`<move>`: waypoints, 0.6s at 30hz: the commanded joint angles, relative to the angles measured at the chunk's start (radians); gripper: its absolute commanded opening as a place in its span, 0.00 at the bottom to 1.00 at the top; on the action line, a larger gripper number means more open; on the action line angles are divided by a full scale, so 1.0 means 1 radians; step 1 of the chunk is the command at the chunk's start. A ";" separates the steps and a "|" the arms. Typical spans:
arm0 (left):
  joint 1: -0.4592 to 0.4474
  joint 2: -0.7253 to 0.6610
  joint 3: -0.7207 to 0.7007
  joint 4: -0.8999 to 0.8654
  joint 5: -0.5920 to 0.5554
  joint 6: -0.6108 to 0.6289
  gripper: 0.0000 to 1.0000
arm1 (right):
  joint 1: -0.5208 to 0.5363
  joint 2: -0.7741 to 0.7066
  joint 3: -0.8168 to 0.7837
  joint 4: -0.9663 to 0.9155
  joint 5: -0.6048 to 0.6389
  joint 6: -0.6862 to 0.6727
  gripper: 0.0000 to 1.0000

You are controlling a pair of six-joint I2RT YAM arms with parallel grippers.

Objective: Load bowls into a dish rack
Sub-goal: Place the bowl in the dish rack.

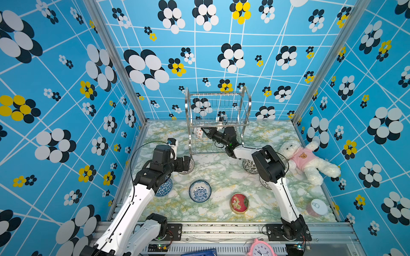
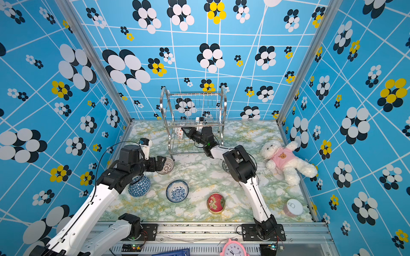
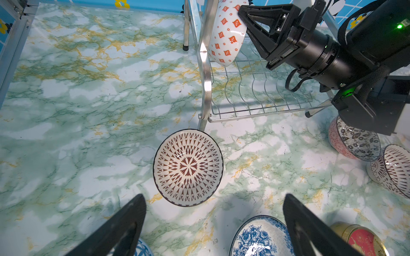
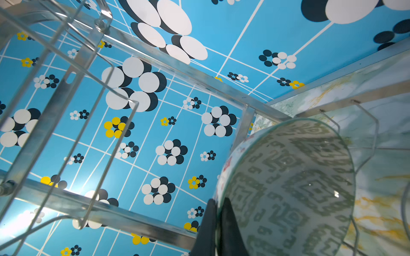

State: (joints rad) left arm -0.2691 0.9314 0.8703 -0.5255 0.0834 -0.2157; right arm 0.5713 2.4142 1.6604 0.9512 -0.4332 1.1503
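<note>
Partly hidden under the left arm, a blue triangle-patterned bowl point(image 2: 139, 186) lies at 8 o'clock on the marble table point(image 1: 221, 164). At 3 o'clock the right arm half covers a black leaf-patterned bowl point(image 3: 357, 141) and a dark spoke-patterned bowl point(image 3: 392, 168) in both top views. A pink alarm clock point(image 1: 261, 248) is cut off by the 6 o'clock edge. Gold script on the red tin point(image 3: 361, 241) is too small to read.

The right gripper point(image 1: 202, 130) is pressed together on the rim of the red-diamond bowl point(image 3: 226, 33). It holds the bowl on edge inside the lower tier of the dish rack point(image 1: 218, 104), which stands at 12 o'clock. The bowl is at the rack's 9 o'clock end, and whether it touches the wires I cannot tell.

The left gripper point(image 3: 214, 197) is spread wide above the brown-spoked bowl point(image 3: 188, 167). That bowl sits upright just beside the rack's front leg. A blue floral bowl point(image 1: 200, 191) rests near 6 o'clock.
</note>
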 commanded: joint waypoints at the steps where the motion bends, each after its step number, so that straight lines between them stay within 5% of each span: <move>1: -0.004 0.004 -0.012 0.009 0.014 0.016 0.98 | -0.011 0.011 0.049 0.020 -0.040 -0.018 0.00; 18: -0.006 0.005 -0.011 0.007 0.018 0.019 0.98 | -0.016 0.063 0.130 -0.021 -0.127 0.000 0.00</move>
State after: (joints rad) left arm -0.2691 0.9314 0.8703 -0.5255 0.0872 -0.2157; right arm 0.5613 2.4737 1.7626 0.9222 -0.5377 1.1660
